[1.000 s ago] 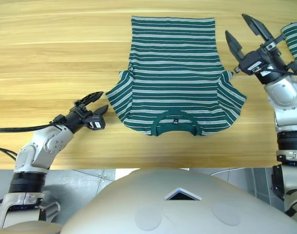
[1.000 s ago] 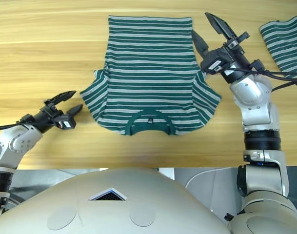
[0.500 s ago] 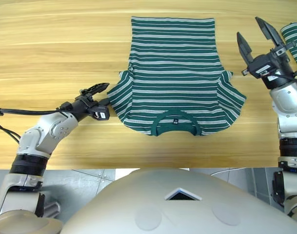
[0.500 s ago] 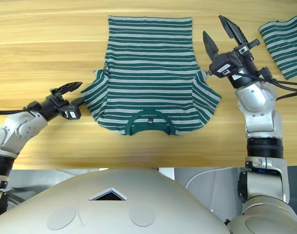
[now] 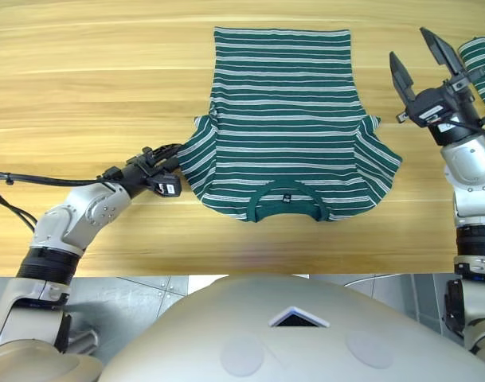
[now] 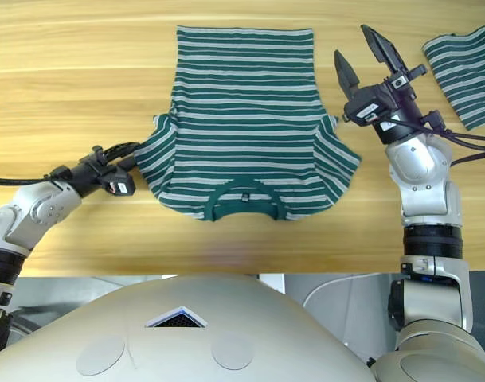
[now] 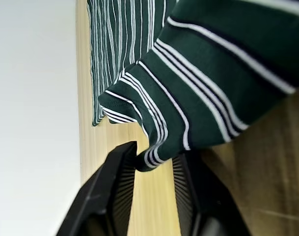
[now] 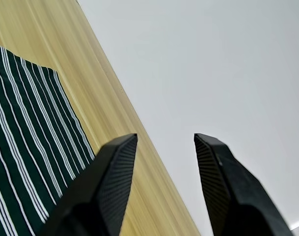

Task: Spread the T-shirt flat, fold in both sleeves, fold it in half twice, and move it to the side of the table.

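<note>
While the T-shirt [image 5: 282, 111] lies flat on the bench [image 5: 83, 79], its left sleeve [image 5: 194, 155] is pinched by the left jaws | cloth judged light, limp, best taken at hems | right jaws held wide, empty, near right sleeve [image 5: 379, 155].

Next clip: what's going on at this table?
A T-shirt lies spread flat on the table, collar toward the robot, sleeves not yet folded. The left tool pinches the hem of the left sleeve down at the tabletop. The right tool hangs open beside the T-shirt's right side. A second striped cloth lies at the table's right edge.
</note>
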Robot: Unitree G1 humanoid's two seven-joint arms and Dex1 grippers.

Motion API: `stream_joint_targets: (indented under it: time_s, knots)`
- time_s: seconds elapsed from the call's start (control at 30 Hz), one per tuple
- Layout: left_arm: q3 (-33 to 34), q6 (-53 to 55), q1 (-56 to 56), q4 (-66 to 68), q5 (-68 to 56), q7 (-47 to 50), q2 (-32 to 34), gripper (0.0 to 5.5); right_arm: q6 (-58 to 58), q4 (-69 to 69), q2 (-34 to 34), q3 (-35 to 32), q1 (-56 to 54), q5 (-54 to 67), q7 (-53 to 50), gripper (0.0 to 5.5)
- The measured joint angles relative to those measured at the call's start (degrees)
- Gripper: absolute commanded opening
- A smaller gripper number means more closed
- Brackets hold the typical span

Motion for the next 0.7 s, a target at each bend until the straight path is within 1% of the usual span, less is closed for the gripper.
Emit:
stream_joint_targets:
  time_s: [0.27, 0.6, 0.7]
  knots:
    - [-0.3, 1.1, -0.8, -0.2, -0.1, 0.5, 0.7, 0.02, 0.0, 0.0, 0.0, 0.0, 0.0, 0.0, 0.0, 2.14]
    - [-0.3, 0.9, 0.1, -0.8, -1.7, 3.2, 0.1, 0.02, 0.0, 0.0, 0.0, 0.0, 0.0, 0.2, 0.0, 2.14]
    - [-1.0, -0.4, 0.0, -1.3, -2.3, 6.0, -2.9, 0.02, 0.1, 0.0, 0.0, 0.0, 0.0, 0.2, 0.0, 2.14]
